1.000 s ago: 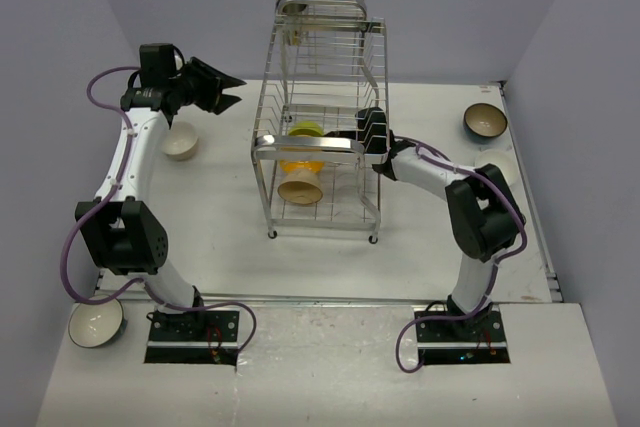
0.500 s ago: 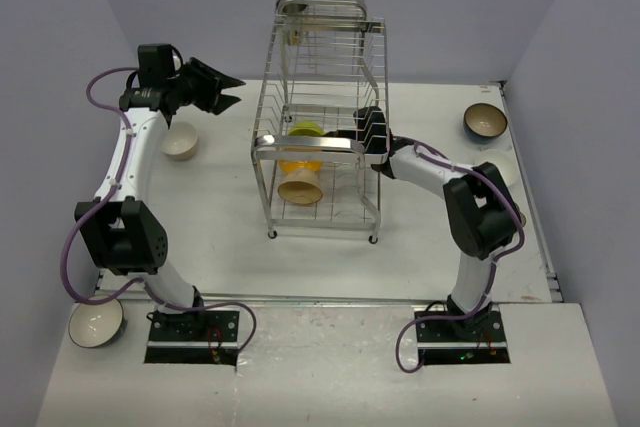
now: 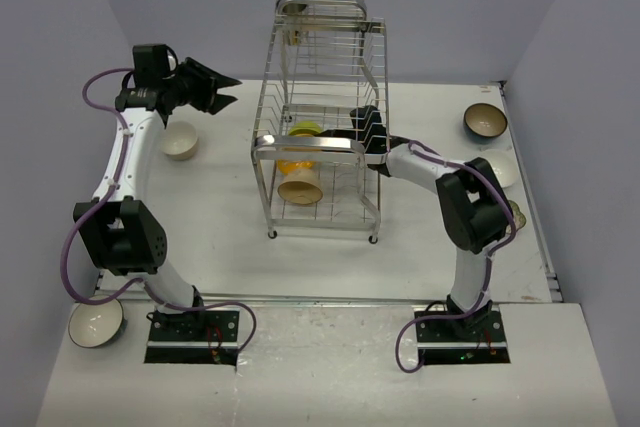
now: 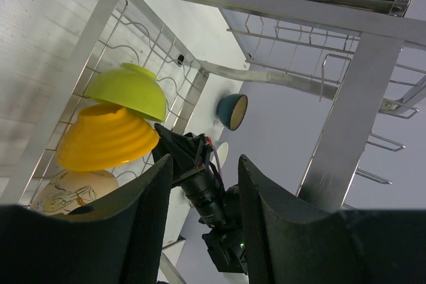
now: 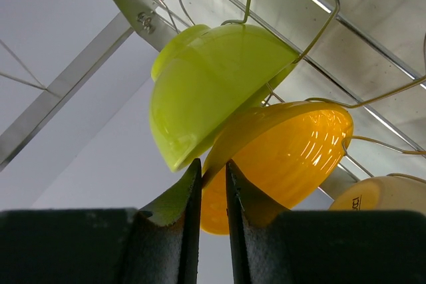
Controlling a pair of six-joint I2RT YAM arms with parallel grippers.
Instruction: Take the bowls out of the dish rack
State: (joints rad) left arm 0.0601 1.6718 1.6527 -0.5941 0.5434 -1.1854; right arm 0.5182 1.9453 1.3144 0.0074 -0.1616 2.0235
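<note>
Right pincer (image 5: pixel 213 191) at the orange bowl (image 5: pixel 286 151) rim, inside the dish rack (image 3: pixel 310 144)
Fingers (image 5: pixel 176 217) nearly together about the rim just ahead, clamped or not I cannot tell; lime bowl (image 5: pixel 206 91) beside it; left pincer (image 4: pixel 203 217), apart and empty, stands well off

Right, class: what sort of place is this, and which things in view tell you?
Most likely a robotics lab bench, not a kitchen: left arm and right arm bolted at the edge of a white table, plain walls boxing it in, and a rack of bowls set out for them.
</note>
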